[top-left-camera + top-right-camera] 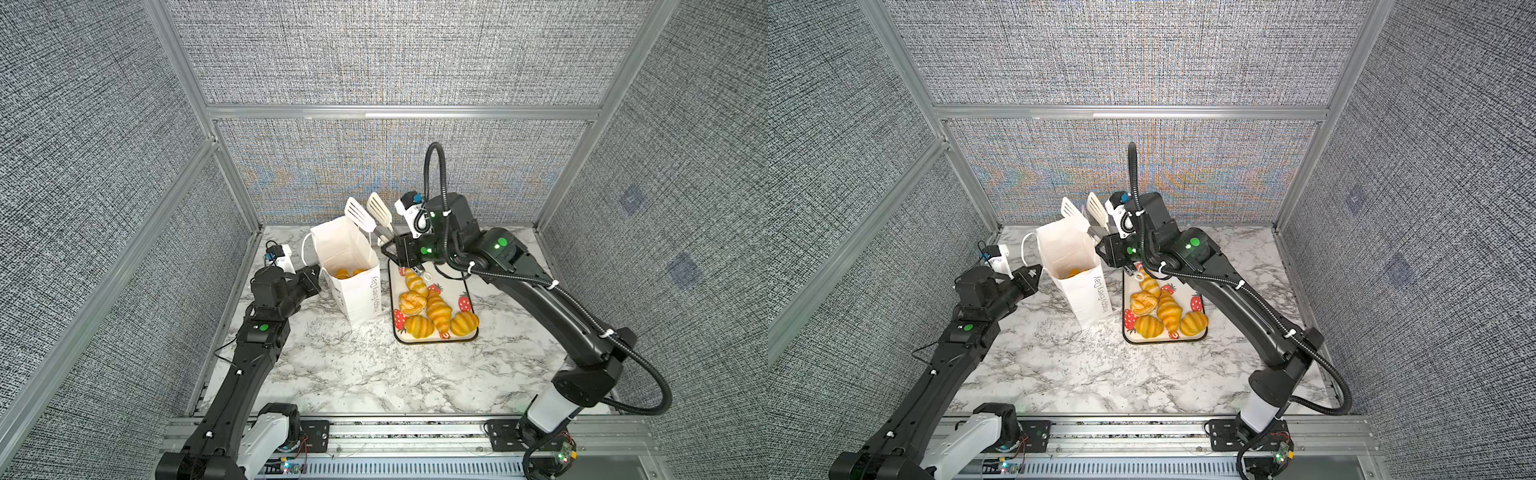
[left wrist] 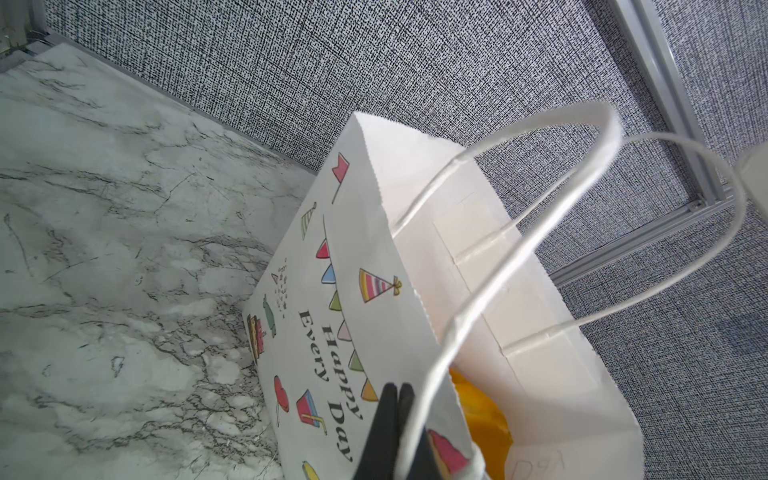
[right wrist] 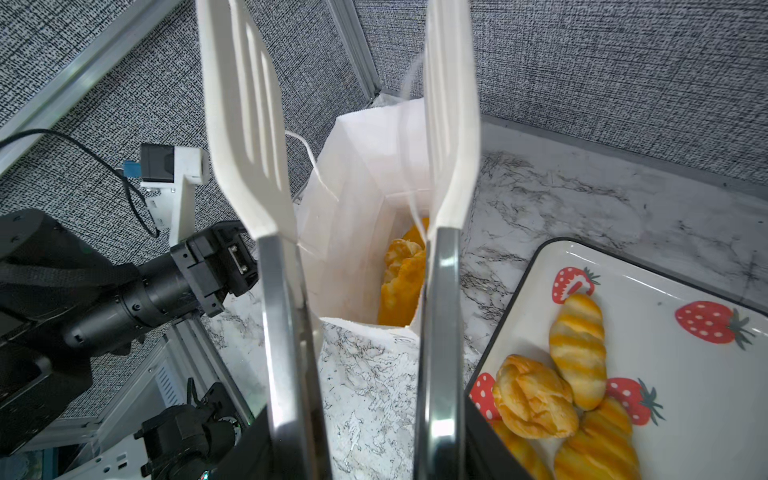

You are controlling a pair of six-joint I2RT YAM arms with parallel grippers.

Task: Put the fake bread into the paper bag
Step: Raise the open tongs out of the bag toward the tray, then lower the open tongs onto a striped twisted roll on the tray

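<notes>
A marble-patterned table (image 1: 374, 374) is seen from above inside a grey fabric-walled booth, with two black robot arms reaching in from the lower edge of the frame.

Just left of centre in both top views, a tall white paper bag (image 1: 361, 303) (image 1: 1090, 299) stands upright with its mouth open. Two orange-gold pieces of toy bread (image 1: 347, 273) lie at the bottom of the bag. The right wrist view shows them too, deep inside the bag (image 3: 405, 274).

Just right of the bag, near but not touching it, sits a cream tray (image 1: 453, 286) printed with red strawberries. Five more glossy pastries (image 1: 436, 309) are clustered on it, mostly in its lower half.

The left gripper (image 1: 312, 274) meets the bag's left rim. In the left wrist view its black fingertips (image 2: 397, 415) are pressed tightly together at the bag's top edge, where a white cord handle (image 2: 540, 166) runs down beside them. It seems to pinch the cord, though paper or cord cannot be told for sure.

The right gripper (image 1: 392, 245), above the tray's upper end, clasps the metal arms of a pair of tongs (image 1: 359, 214) (image 1: 1070, 210). The white slotted heads of the tongs (image 3: 249, 166) point upward above the bag's far rim. They are spread apart with nothing between them.
</notes>
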